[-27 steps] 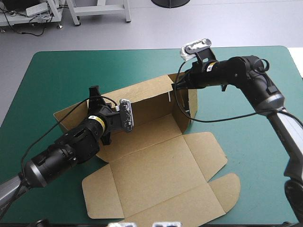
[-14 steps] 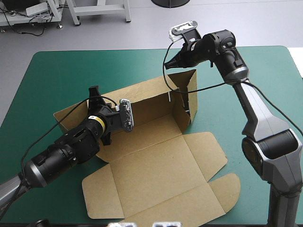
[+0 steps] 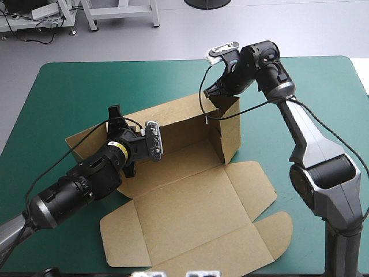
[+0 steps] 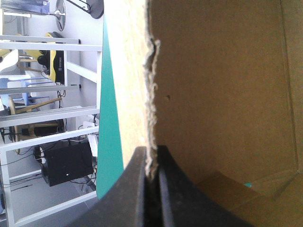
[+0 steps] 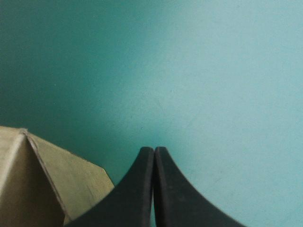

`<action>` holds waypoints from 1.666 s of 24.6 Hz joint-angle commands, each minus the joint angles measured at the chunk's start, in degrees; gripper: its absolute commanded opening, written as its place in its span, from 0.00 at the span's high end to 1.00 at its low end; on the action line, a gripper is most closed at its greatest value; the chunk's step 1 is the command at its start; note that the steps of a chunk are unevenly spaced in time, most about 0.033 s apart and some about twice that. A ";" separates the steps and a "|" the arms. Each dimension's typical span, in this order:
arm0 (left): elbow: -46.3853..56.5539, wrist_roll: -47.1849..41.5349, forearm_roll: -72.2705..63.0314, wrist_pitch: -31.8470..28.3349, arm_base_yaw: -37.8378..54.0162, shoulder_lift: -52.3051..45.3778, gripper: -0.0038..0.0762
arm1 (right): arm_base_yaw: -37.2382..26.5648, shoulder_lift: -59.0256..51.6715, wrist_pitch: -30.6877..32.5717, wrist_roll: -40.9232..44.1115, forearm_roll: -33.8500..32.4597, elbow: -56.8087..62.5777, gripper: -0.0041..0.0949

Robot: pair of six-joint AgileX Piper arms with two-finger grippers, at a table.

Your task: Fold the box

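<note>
Left pincer (image 4: pixel 152 157) first: its two black fingers are pressed almost together, pinching the raw top edge of the long back wall of the box (image 3: pixel 190 202), towards that wall's left end. The left arm reaches in low from the near left corner of the desk (image 3: pixel 75 86) and lies across the box's left part, so the board beneath it is hidden. In the left wrist view the box (image 4: pixel 222 94) fills the middle and right, with a strip of the teal-green cover showing beyond the wall.

The right pincer (image 5: pixel 154 151) is pressed together too, with nothing between its fingers; they meet in one point over bare cover. In the high view the right pincer (image 3: pixel 213 91) hangs at the box's far right corner, where the back wall meets the upright right-hand wall. In the right wrist view the box (image 5: pixel 47 189) shows as a folded corner just beside the fingers. Whether they touch it I cannot tell.

The box sits about mid-desk, a little towards the left and near edges. Its back wall and right wall are raised, with the floor panel flat between them. The wide lid panel and its rounded flaps lie flat towards the near edge, the lid's front close to it. A flap at the left end sticks out towards the desk's left edge.
</note>
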 commanded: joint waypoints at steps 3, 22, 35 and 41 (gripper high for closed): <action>-1.18 -0.78 0.06 -0.92 -0.45 -1.31 0.96 | -0.15 -5.37 0.51 0.23 0.48 0.80 0.96; -1.18 -1.01 0.02 -0.92 -0.45 -1.31 0.96 | -0.83 -11.43 -3.76 -0.32 8.31 12.25 0.96; -1.18 -1.26 -0.70 -1.20 -0.45 -1.31 0.96 | -4.69 -27.75 -29.77 -14.60 26.39 45.29 0.96; -1.18 -1.26 -0.83 -1.35 -0.45 -1.31 0.96 | -4.80 -31.12 -34.73 -24.76 35.11 53.01 0.96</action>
